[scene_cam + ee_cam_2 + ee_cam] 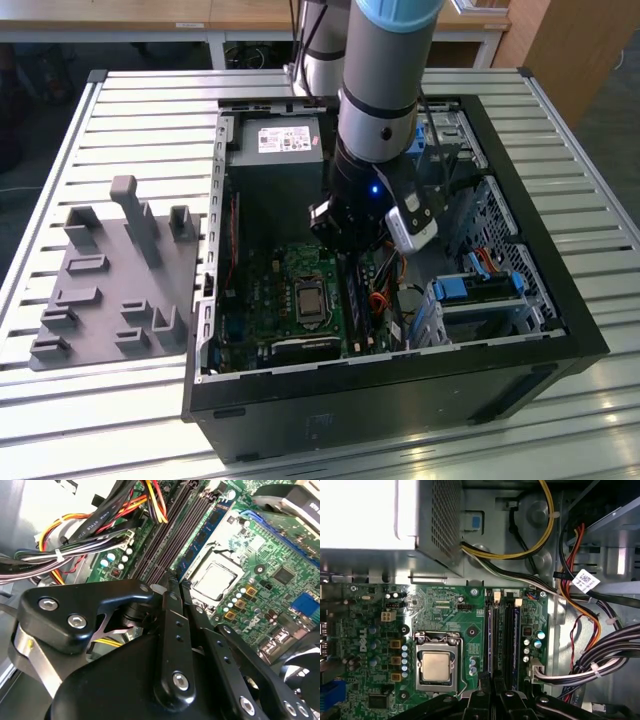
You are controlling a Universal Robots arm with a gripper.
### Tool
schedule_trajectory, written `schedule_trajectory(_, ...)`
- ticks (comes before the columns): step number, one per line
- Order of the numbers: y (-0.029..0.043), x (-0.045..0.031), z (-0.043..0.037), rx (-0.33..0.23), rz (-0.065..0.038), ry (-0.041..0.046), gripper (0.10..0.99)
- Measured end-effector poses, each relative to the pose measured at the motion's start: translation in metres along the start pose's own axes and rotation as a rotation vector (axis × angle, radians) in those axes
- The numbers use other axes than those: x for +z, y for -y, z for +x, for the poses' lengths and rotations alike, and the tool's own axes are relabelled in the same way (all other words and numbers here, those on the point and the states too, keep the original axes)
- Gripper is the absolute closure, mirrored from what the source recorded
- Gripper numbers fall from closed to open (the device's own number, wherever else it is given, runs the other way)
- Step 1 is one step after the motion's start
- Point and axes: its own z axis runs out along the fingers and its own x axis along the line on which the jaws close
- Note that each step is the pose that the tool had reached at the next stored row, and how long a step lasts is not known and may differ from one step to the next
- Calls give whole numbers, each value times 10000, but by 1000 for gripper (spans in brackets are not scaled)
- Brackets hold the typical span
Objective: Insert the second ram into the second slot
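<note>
The second ram [202, 532], a thin dark-blue stick with small chips, stands upright in the memory slot nearest the CPU socket [436, 666]. It also appears in the first wrist view [490, 640] and as a dark strip in the exterior view [353, 295]. My gripper [170, 582] is down inside the open computer case, over one end of that stick, its black fingers pressed together with nothing visible between them. The same fingertips [480, 695] sit at the near end of the slot bank [505, 640]. Whether they touch the stick is hidden.
Bundled cables [90, 535] run close beside the slots [600, 655]. The power supply [275, 145] fills the case's far corner. Drive bays with blue tabs [480, 290] stand on the exterior view's right. A grey fixture plate [110, 280] lies outside the case on the left.
</note>
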Motion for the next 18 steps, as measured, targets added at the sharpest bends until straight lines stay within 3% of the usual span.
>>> schedule_trajectory(10, 0, 93, -8, 40, -16, -8, 945)
schedule_trajectory(18, 5, 118, -10, 50, -18, -10, 945)
